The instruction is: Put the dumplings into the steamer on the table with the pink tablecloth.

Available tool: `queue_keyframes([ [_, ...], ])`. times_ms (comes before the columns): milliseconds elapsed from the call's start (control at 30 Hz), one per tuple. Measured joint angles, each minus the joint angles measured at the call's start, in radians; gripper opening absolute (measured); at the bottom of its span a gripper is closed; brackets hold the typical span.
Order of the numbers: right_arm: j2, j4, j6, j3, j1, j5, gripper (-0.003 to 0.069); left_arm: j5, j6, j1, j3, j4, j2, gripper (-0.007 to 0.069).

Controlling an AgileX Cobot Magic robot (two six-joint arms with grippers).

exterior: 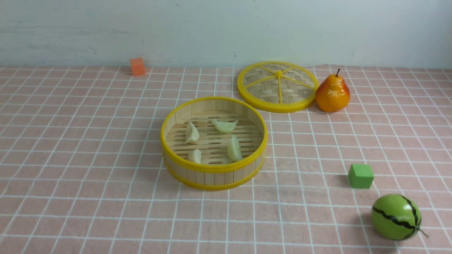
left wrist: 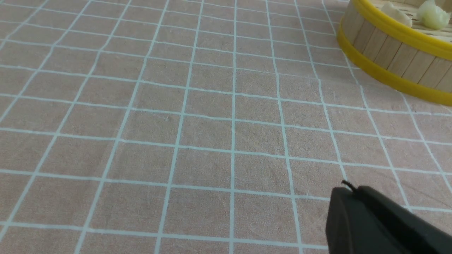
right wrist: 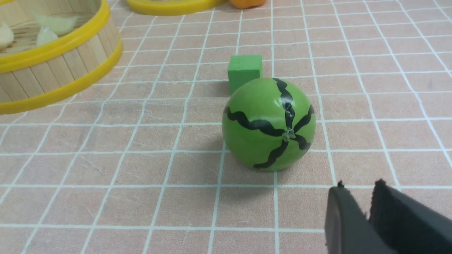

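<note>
The steamer (exterior: 213, 178) stands mid-table on the pink tablecloth (exterior: 88, 148), and several pale dumplings (exterior: 224, 125) lie on its slatted floor. Neither arm shows in the front view. In the left wrist view my left gripper (left wrist: 348, 188) is shut with nothing in it, low over bare cloth, and the steamer (left wrist: 385, 49) with dumplings (left wrist: 432, 14) is far off at the frame's corner. My right gripper (right wrist: 360, 185) is open by a narrow gap with nothing between its fingers, just short of the toy watermelon (right wrist: 268, 123). The steamer (right wrist: 53, 70) lies farther off.
The woven lid (exterior: 277, 86) lies flat behind the steamer, with a pear (exterior: 332, 93) beside it. A green cube (exterior: 360, 175) and the watermelon ball (exterior: 395, 217) sit at the front right. An orange cube (exterior: 137, 66) rests by the back wall.
</note>
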Motion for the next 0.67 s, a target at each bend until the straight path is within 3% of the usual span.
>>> queue_keyframes([
  [667,0.000,0.000,0.000,0.000,0.000,0.000,0.0152,0.000,0.000,0.000,0.000,0.000,0.000,-0.0013],
])
